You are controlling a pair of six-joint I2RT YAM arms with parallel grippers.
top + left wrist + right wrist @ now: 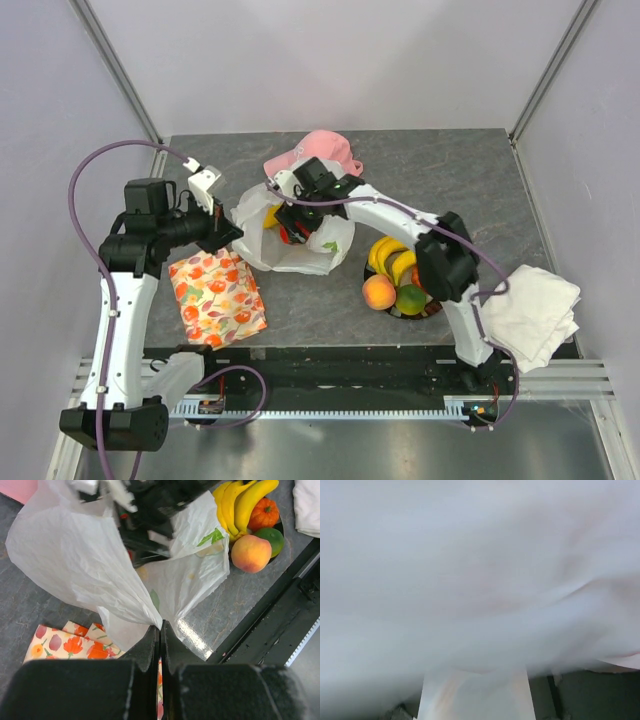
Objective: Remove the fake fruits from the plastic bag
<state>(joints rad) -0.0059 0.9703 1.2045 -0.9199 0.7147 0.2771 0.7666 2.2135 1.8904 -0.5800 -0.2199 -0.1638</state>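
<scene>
The white plastic bag (322, 245) lies at mid-table with its mouth open upward. My left gripper (230, 236) is shut on the bag's left edge, and the left wrist view shows the film (75, 555) pinched between the closed fingertips (161, 628). My right gripper (289, 226) reaches down into the bag's mouth, next to a yellow fruit (271, 215) and a red fruit (291, 237) inside. The right wrist view is filled by blurred bag film (480, 570), so its fingers are hidden. Bananas (390, 258), a peach (378, 292), a lime (410, 299) and an orange fruit (263, 512) sit on a black plate (432, 308).
A flowered cloth (216, 296) lies just in front of the left gripper. A pink cap (322, 150) sits behind the bag. A folded white cloth (535, 310) lies at the right edge. The black rail runs along the table's near edge (280, 620).
</scene>
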